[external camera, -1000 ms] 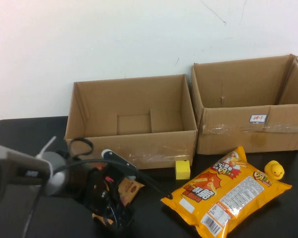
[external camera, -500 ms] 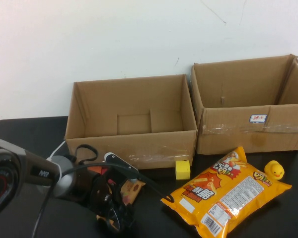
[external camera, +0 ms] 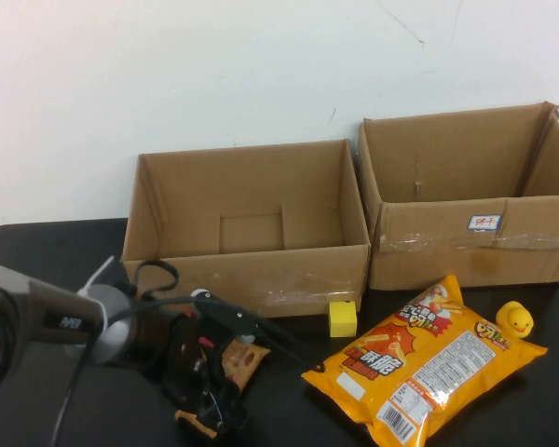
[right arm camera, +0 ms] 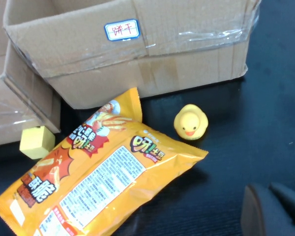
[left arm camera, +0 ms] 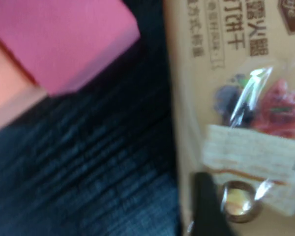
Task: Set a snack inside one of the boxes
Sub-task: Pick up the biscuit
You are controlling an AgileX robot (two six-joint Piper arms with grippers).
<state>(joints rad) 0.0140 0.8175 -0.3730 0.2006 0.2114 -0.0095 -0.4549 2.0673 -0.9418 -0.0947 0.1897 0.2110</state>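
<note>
At the front-left of the black tabletop (external camera: 56, 410), the left pincer (external camera: 205, 396) hangs low over a small tan biscuit packet (external camera: 240, 357); whether its fingers are apart or together I cannot tell, since the arm's dark body covers them. The step in hand looks like the pick-up of this snack, which lies on the tabletop just in front of the open left cardboard box (external camera: 252, 233). Next it must be gripped, lifted above the box's front wall and released inside. The right cardboard box (external camera: 466, 186) stands toward the back-right corner, with a large orange crisp bag (external camera: 424, 363) before it. The right pincer (right arm camera: 270, 211) shows only as a dark edge near the front-right, shut and empty.
</note>
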